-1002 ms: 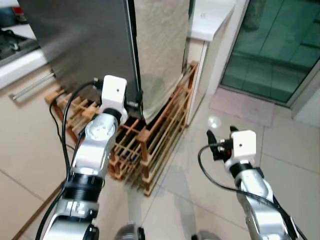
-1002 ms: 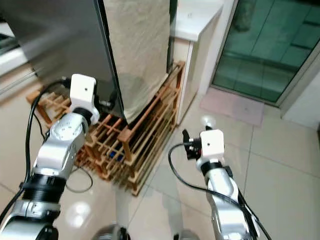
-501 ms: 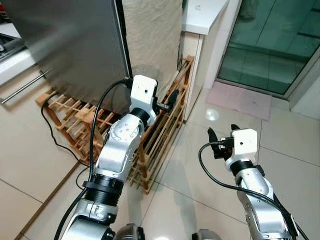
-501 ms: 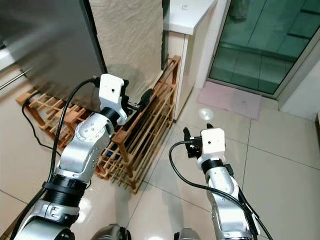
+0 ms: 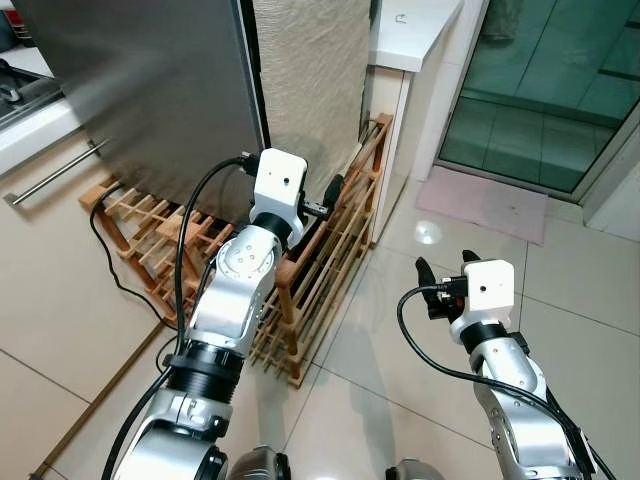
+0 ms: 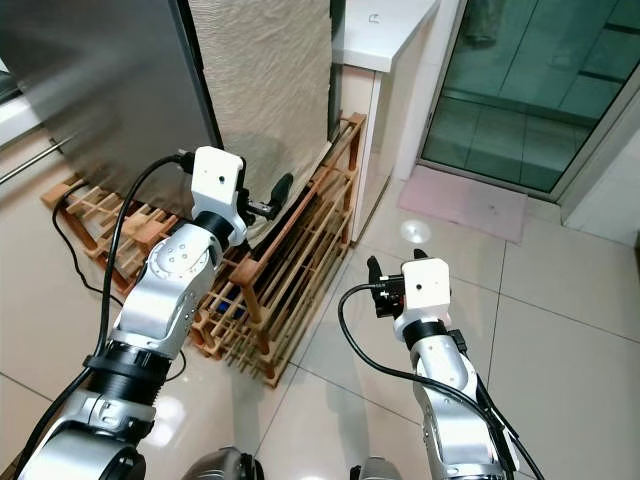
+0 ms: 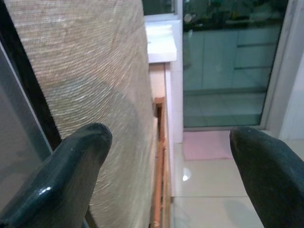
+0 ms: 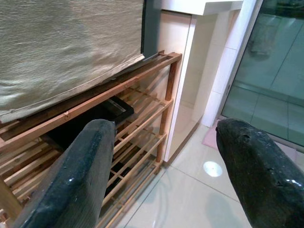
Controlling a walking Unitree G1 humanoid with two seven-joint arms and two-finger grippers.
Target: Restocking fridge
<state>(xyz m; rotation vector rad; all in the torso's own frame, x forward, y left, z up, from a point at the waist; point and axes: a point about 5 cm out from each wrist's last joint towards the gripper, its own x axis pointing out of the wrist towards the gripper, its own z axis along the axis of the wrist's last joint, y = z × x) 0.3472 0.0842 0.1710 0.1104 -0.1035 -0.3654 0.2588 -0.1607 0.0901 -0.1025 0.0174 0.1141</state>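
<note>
Fridge (image 5: pixel 150 90): a tall grey steel body stood at the upper left of the head views, its door face shut, with a beige woven cloth (image 5: pixel 310 80) hanging down its side.
Floor (image 5: pixel 560 330): pale glossy tiles, with a pink mat (image 5: pixel 485 200) before the green glass door (image 5: pixel 560 80).
Wooden rack (image 5: pixel 320 270): a slatted frame stood against the foot of the fridge (something dark lay on a lower shelf, too dim to name).
Counter (image 5: pixel 415 25): white, just beside the rack.
Left gripper (image 5: pixel 332 195): was raised over the rack's top rail, near the cloth; fingers spread apart, nothing between them.
Right gripper (image 5: pixel 443 272): hung above bare tiles, well apart from the fridge; fingers parted, holding nothing.
</note>
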